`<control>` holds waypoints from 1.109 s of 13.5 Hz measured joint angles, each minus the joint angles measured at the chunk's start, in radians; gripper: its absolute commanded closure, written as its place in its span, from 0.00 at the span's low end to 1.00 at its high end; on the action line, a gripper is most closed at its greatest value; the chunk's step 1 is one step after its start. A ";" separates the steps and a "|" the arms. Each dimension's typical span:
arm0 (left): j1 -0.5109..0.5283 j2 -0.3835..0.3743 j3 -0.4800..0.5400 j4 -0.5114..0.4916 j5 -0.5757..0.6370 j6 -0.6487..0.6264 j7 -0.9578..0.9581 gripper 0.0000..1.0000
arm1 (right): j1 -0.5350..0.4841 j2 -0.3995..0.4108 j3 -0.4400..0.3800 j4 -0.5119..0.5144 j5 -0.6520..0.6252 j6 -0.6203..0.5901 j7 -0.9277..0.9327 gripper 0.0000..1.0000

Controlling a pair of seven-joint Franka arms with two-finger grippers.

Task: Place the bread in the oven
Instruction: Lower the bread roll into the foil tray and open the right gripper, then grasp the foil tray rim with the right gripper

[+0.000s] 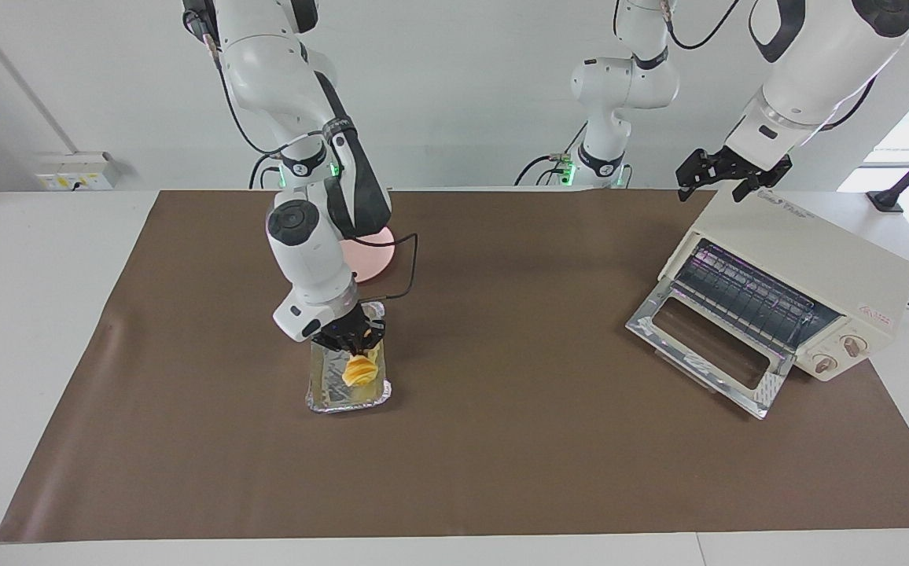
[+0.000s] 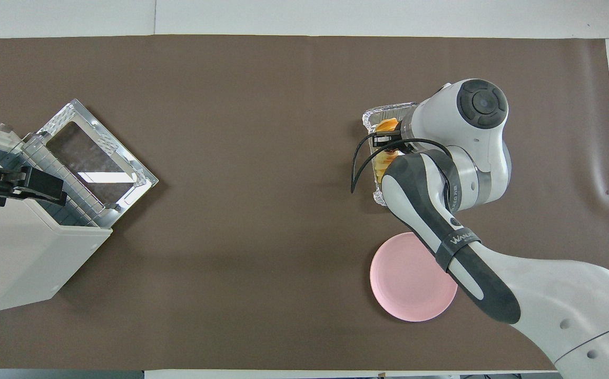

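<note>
Not even halfway: the right gripper [image 1: 354, 346] has its jaws clamped on the bread [image 1: 360, 369] over the foil tray [image 1: 347, 402], while the left gripper [image 1: 726, 174], jaws wide and empty, hangs over the open oven [image 1: 800, 267], nothing inside yet.

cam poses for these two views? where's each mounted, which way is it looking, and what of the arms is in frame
Facing view: high across the table, facing the robots; shows both arms, the right gripper shut on the bread over the foil tray, the left gripper open over the oven, waiting.
Overhead view: high above the robots' end, looking steeply down; the right arm covers most of the foil tray; little of the left arm shows.
Shared: bread, oven, pink plate, half a turn apart.
</note>
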State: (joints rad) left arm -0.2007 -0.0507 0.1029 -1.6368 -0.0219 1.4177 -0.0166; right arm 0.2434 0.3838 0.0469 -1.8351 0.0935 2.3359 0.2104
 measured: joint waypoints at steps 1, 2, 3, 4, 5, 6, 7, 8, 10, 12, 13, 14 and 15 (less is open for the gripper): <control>0.000 0.000 0.000 0.000 0.000 0.000 0.000 0.00 | 0.000 0.000 0.000 -0.026 0.000 0.034 -0.025 1.00; 0.000 0.000 0.000 0.000 0.000 0.000 0.000 0.00 | -0.001 0.000 -0.001 -0.047 0.000 0.062 -0.049 1.00; 0.000 0.000 0.000 0.000 0.000 0.000 0.000 0.00 | -0.002 -0.001 -0.003 -0.062 0.000 0.083 -0.070 0.44; 0.000 0.000 0.000 0.000 0.000 0.000 0.000 0.00 | -0.003 -0.001 -0.004 -0.070 0.000 0.092 -0.086 0.00; 0.000 0.000 0.000 0.000 0.000 0.000 0.000 0.00 | -0.006 -0.002 -0.004 -0.073 0.000 0.096 -0.097 0.00; 0.000 0.000 0.000 0.000 0.000 0.000 0.000 0.00 | -0.008 -0.004 -0.005 -0.073 0.000 0.095 -0.101 0.00; 0.000 0.000 0.000 0.000 0.000 0.000 0.000 0.00 | -0.011 -0.008 -0.005 -0.071 0.000 0.090 -0.103 0.00; 0.000 0.000 0.000 0.000 0.000 0.000 0.000 0.00 | -0.014 -0.013 -0.006 -0.062 0.000 0.067 -0.103 0.00; 0.000 0.000 0.000 0.000 0.000 0.000 0.000 0.00 | -0.034 -0.030 -0.010 -0.021 -0.001 -0.008 -0.108 0.00; 0.000 0.000 0.000 0.000 0.000 0.000 0.000 0.00 | -0.075 -0.051 -0.012 -0.003 -0.001 -0.043 -0.145 0.00; 0.000 0.000 0.000 0.000 0.000 0.000 0.000 0.00 | -0.097 -0.055 -0.013 -0.003 -0.001 -0.053 -0.161 0.00; 0.000 0.000 0.000 0.000 0.000 0.000 0.000 0.00 | -0.118 -0.055 -0.014 -0.007 -0.001 -0.061 -0.168 0.00; 0.000 0.000 0.000 0.000 0.000 0.000 0.000 0.00 | -0.136 -0.054 -0.015 -0.020 -0.001 -0.063 -0.175 0.03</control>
State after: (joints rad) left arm -0.2007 -0.0507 0.1029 -1.6368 -0.0219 1.4177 -0.0166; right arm 0.1075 0.3298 0.0322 -1.8552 0.0928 2.2732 0.0359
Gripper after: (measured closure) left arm 0.000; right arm 0.000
